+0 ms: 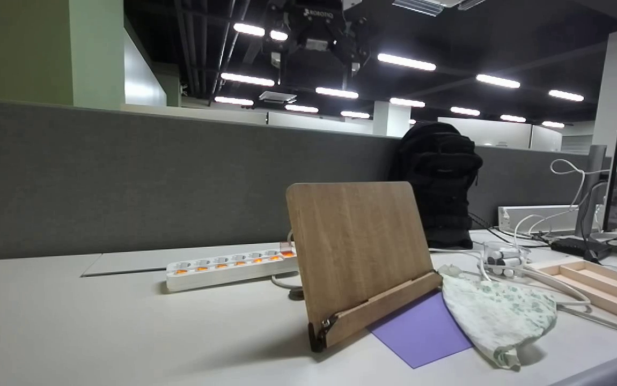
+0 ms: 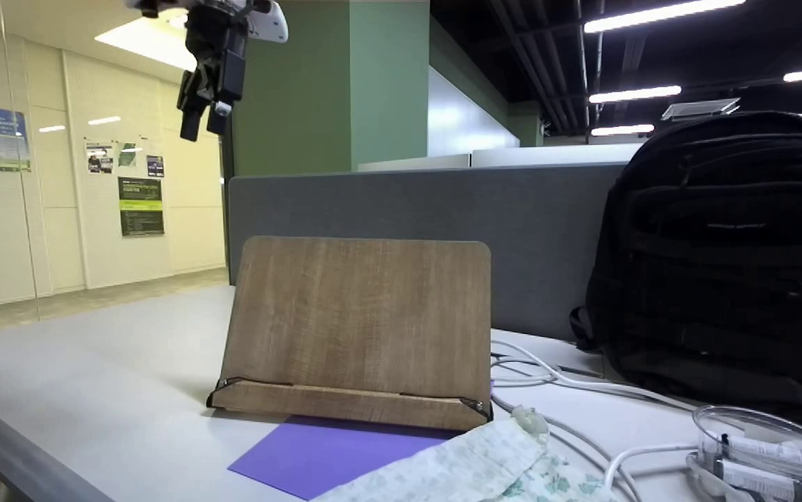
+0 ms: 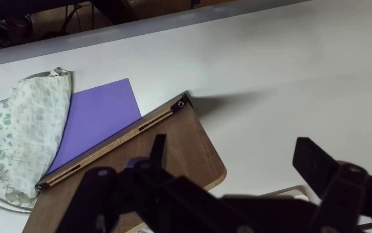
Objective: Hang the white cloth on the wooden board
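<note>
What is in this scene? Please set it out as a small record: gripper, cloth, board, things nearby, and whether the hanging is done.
Gripper: open, raised above the table, holding nothing
White cloth: green leaf print, rumpled, lying partly over a purple sheet
Wooden board: tilted back, with a ledge along its lower edge
Nearby: black backpack, white power strip
Hanging: not yet done
Cannot tell: whether cloth and board touch at the corner
</note>
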`<state>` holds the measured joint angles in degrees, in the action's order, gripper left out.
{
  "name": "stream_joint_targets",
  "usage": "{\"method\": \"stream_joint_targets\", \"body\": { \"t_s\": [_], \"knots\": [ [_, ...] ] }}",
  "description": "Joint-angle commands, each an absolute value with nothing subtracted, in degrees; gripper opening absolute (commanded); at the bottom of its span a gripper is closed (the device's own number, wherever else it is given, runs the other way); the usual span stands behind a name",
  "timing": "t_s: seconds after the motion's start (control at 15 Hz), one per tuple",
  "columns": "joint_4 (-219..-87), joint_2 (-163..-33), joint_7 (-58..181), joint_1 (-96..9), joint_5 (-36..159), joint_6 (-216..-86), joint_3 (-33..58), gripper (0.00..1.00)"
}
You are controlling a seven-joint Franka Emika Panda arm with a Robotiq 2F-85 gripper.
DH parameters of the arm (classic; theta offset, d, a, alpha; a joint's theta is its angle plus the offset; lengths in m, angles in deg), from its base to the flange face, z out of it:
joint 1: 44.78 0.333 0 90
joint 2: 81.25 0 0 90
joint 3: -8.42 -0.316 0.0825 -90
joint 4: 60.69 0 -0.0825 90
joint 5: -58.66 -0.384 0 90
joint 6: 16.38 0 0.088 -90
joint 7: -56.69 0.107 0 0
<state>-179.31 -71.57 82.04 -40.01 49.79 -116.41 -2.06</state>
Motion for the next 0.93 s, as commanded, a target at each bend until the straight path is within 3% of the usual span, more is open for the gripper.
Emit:
{"method": "stream_joint_targets", "body": {
  "t_s": [0.0, 0.33, 0.87],
  "knots": [
    [-188.3, -67.1, 81.3, -41.2, 51.0, -120.9, 0.3, 1.00],
    [-199.0, -60.4, 85.2, -45.6, 60.0, -125.9, 2.8, 1.00],
    [-200.0, -60.5, 80.3, -46.9, 58.4, -128.7, 4.2, 1.00]
  ]
}}
